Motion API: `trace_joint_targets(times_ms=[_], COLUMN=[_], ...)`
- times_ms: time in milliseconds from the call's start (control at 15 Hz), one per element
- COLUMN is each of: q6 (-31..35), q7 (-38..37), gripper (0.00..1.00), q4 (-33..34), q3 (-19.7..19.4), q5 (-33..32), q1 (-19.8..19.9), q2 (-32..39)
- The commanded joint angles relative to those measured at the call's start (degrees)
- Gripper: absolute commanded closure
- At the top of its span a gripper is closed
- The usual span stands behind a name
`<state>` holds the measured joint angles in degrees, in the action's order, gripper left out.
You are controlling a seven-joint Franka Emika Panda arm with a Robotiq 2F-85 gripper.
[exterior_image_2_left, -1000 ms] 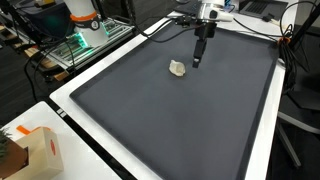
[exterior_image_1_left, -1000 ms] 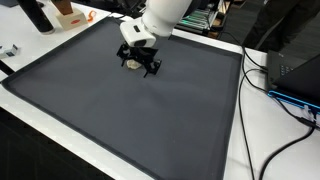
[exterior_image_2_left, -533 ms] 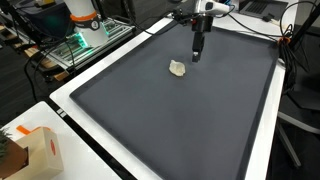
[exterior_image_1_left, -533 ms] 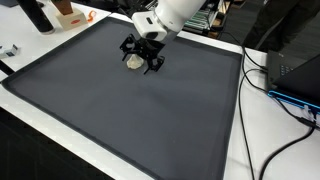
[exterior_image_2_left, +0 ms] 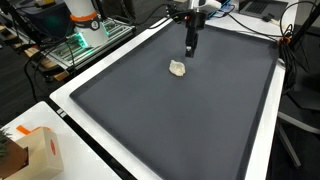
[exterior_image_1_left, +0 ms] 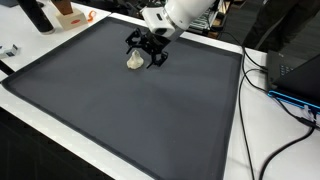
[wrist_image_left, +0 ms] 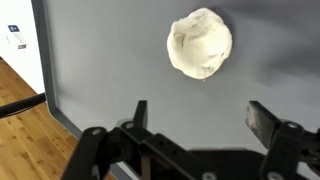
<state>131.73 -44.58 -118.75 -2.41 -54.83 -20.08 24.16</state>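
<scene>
I can read no text, label, brand or number from here. The orange mark on the small cream cardboard box [exterior_image_2_left: 40, 152], near left, is too blurred.

Robotics laboratory or workshop. A white desk [exterior_image_1_left: 247, 128] carries a broad dark mat [exterior_image_2_left: 180, 115]; loose black cables [exterior_image_1_left: 262, 80] trail to a dark device [exterior_image_1_left: 297, 72], and a wire rack [exterior_image_2_left: 80, 42] holds green-lit electronics.

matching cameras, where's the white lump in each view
In an exterior view: white lump upper middle, left of the gripper.
In an exterior view: white lump near centre.
Wrist view: white lump top, right of centre.
Shared landmark: dark grey mat under it.
</scene>
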Motion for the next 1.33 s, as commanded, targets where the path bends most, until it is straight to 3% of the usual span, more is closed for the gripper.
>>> trace_joint_targets(times_ms=[0, 800, 1267], q6=[-1.83, -1.45, 0.38], q7=[-0.20, 2.86, 8.99], gripper=[0.00, 0.00, 0.00], q4=[-3.18, -6.26, -7.39], q3=[3.21, 6.76, 7.10], q5=[0.36, 4.15, 12.56], q1=[2.18, 5.73, 8.09], q2=[-2.61, -5.19, -7.77])
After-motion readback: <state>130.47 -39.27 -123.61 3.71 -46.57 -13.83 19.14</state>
